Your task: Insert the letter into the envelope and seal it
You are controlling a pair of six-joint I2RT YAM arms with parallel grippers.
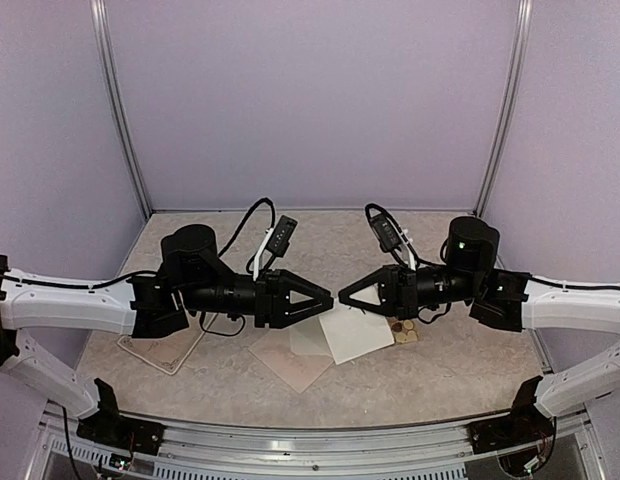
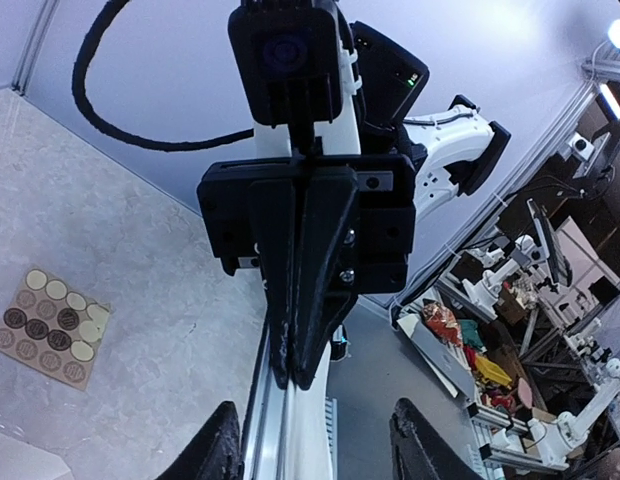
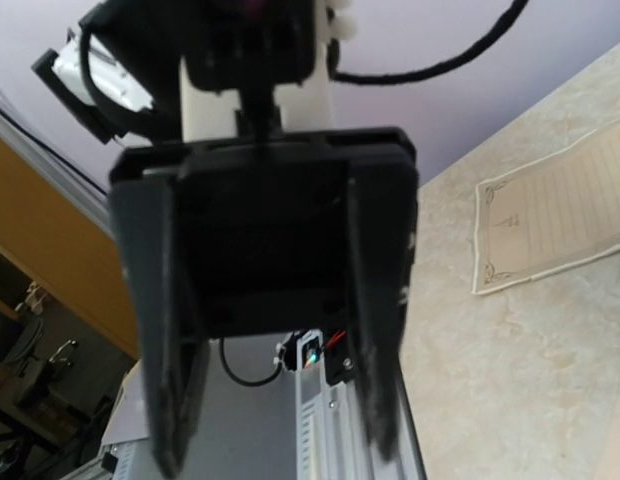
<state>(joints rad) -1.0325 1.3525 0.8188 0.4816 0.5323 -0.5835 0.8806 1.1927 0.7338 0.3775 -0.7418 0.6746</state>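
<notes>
meeting almost tip to tip above the table, two black grippers hang level over a scatter of paper. nearest the arms' bases, a tan sheet lies flat on the marbled surface. a lined letter sheet with a printed border sits off to the left, partly under the left arm. just behind the tan sheet, overlapping its edge, lies the envelope. it is pale and flat on the table, directly below the two sets of fingertips and held by neither; whether its flap is open cannot be told. a card of round brown and yellow stickers sits just beside its right corner. above the papers, the left gripper has its fingers about half open and gripping nothing, seen head-on from the right wrist. the right gripper faces it, fingers pressed together with nothing visible between them. plain lilac walls close off the back.
</notes>
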